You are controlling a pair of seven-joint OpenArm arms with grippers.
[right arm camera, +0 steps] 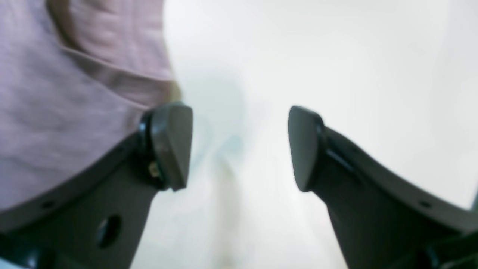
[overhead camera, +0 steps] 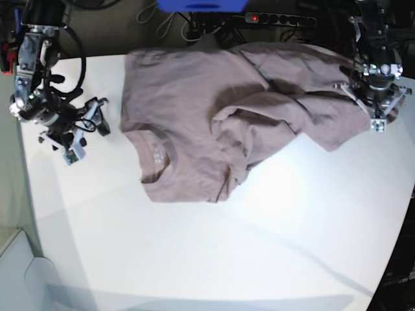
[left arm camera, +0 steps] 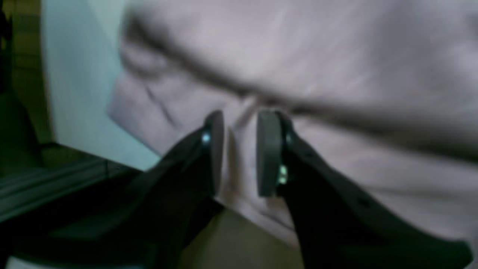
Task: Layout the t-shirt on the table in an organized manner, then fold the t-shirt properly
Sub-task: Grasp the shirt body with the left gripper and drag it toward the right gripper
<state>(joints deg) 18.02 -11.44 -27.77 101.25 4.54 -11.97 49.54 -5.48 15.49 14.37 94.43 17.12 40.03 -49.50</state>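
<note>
Mauve t-shirt (overhead camera: 214, 123) crumpled on table (overhead camera: 227, 259); left jaws pinch it, right jaws spread.

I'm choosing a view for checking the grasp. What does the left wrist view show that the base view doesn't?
Only the left wrist view: the left gripper has its pads pinched on a fold of the t-shirt.

Only the base view: the whole crumpled shirt on the table, and the right gripper open beside the cloth.

Both: the mauve shirt and the left gripper at its edge.
</note>
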